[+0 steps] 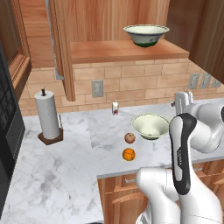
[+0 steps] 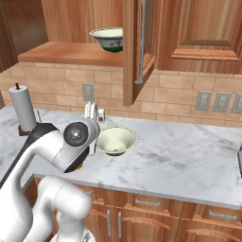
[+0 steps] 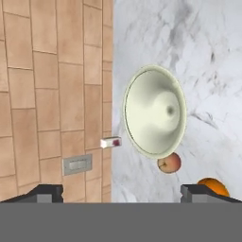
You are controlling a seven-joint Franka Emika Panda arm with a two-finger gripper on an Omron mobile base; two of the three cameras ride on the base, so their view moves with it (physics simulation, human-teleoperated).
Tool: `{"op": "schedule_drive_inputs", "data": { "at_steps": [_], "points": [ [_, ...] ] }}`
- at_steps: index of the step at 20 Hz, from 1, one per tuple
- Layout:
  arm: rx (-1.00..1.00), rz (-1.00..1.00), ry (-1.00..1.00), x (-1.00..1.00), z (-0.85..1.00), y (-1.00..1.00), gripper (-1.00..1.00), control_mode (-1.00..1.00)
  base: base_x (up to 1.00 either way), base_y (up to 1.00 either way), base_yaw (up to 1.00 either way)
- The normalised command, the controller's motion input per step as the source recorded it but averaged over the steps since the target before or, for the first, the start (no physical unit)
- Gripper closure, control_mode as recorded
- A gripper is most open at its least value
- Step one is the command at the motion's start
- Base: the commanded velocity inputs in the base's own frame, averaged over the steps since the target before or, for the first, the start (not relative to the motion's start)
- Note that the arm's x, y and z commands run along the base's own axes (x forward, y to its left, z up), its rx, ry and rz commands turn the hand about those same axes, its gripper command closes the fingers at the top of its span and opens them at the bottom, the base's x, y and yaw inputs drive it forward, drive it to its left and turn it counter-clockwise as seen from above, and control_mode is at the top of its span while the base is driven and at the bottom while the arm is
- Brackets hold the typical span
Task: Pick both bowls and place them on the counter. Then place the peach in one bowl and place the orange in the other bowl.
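A: Where does the job stand, starting close to the fingers (image 3: 47, 191)?

B: They're spread wide with nothing between them, hanging above the table (image 1: 65, 175). Well below the fingertips is the orange (image 3: 213, 185); a little beyond it, the peach (image 3: 169, 163). Both fruits sit bare on the marble.

A: And the bowls?

B: One bowl (image 3: 155, 110) is already down on the table, just past the peach and nearly touching it, empty. A small white carton (image 3: 111, 142) stands beyond that bowl by the tiled wall. The second bowl (image 1: 146, 34) is farthest off, up on the wooden shelf (image 1: 127, 50), well above the fingers.

A: So which step is this?

B: I'd judge one bowl delivered, the other not yet fetched. The next move calls for raising the arm to the shelf, closing on that bowl's flared rim, and bringing it down beside the first, clear of the fruit.
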Motion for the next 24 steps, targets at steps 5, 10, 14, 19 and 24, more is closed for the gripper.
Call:
{"op": "schedule_drive_inputs", "data": {
  "at_steps": [5,10,14,19,24],
  "points": [
    [0.0,0.0,0.0,-0.21,0.57,0.0,-1.0,-1.0,0.0,0.0,0.0],
    [0.0,0.0,0.01,-0.22,0.54,0.0,-1.0,-1.0,0.0,0.0,0.0],
    [0.0,0.0,0.0,-0.22,0.48,0.02,-1.0,-1.0,0.0,0.0,0.0],
    [0.0,0.0,-0.11,-0.15,0.39,0.07,-1.0,-1.0,0.0,0.0,0.0],
    [0.0,0.0,-0.21,-0.09,0.37,0.03,-1.0,-1.0,0.0,0.0,0.0]
  ]
}}
